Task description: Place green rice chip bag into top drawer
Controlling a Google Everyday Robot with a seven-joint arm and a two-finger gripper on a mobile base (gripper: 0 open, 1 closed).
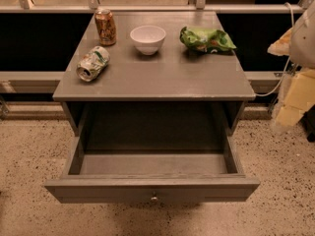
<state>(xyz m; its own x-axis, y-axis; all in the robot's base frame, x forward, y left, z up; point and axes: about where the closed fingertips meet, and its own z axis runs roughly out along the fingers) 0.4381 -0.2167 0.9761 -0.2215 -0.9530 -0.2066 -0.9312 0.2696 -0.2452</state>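
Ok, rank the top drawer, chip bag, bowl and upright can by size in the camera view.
1. top drawer
2. green rice chip bag
3. white bowl
4. upright can, near the bowl's size, so unsure
The hand is at the right edge.

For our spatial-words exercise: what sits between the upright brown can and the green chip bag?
The white bowl, in the camera view; the gripper hangs at the picture's right edge.

Warm dim light sheens the tabletop [162,77], top drawer [152,164] shadowed (tool [291,100] at right edge)
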